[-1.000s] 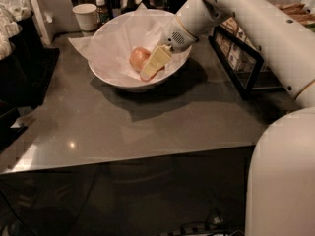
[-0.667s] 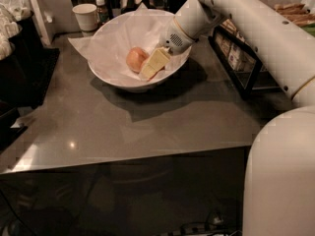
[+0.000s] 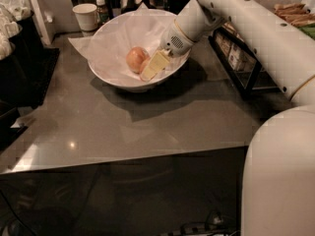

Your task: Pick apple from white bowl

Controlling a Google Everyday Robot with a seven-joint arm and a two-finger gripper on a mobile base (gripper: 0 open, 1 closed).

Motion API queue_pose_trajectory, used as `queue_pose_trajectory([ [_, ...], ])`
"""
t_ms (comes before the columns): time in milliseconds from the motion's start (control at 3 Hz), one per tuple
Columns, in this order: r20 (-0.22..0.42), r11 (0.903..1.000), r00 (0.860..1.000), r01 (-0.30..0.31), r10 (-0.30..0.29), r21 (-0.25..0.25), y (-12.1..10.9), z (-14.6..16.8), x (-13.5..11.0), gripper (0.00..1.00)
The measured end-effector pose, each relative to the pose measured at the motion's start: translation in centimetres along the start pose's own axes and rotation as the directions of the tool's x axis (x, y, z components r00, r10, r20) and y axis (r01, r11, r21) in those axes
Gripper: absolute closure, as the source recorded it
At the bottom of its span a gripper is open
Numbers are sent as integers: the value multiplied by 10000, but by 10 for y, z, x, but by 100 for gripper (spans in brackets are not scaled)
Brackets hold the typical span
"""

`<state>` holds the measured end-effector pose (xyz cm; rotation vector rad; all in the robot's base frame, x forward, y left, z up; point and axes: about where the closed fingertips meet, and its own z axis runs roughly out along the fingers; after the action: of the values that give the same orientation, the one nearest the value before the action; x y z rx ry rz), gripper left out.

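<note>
The apple (image 3: 136, 59), orange-red and round, lies in the white bowl (image 3: 110, 75) on crumpled white paper. The bowl stands at the back middle of the grey table (image 3: 147, 127). My gripper (image 3: 148, 71) reaches down into the bowl from the right on the white arm (image 3: 246, 18). Its pale yellow tip sits right against the apple's right side, low in the bowl. The apple's right edge is hidden behind it.
A small white paper cup (image 3: 86, 16) and a small bottle (image 3: 101, 9) stand behind the bowl at the left. A black wire rack (image 3: 236, 58) is to the right and dark equipment (image 3: 22, 63) to the left. The table's front edge runs across the middle of the view.
The gripper has settled slightly lower into the bowl against the apple. The apple has shifted a little to the left. The bowl has not moved.
</note>
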<state>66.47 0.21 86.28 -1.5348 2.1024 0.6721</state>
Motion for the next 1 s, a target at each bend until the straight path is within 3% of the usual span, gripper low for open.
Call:
queue_pose_trajectory([
  [667, 285, 10000, 9996, 58, -58, 17, 1, -4, -1, 98],
  [1000, 1762, 9986, 9830, 526, -517, -7, 6, -26, -12, 100],
])
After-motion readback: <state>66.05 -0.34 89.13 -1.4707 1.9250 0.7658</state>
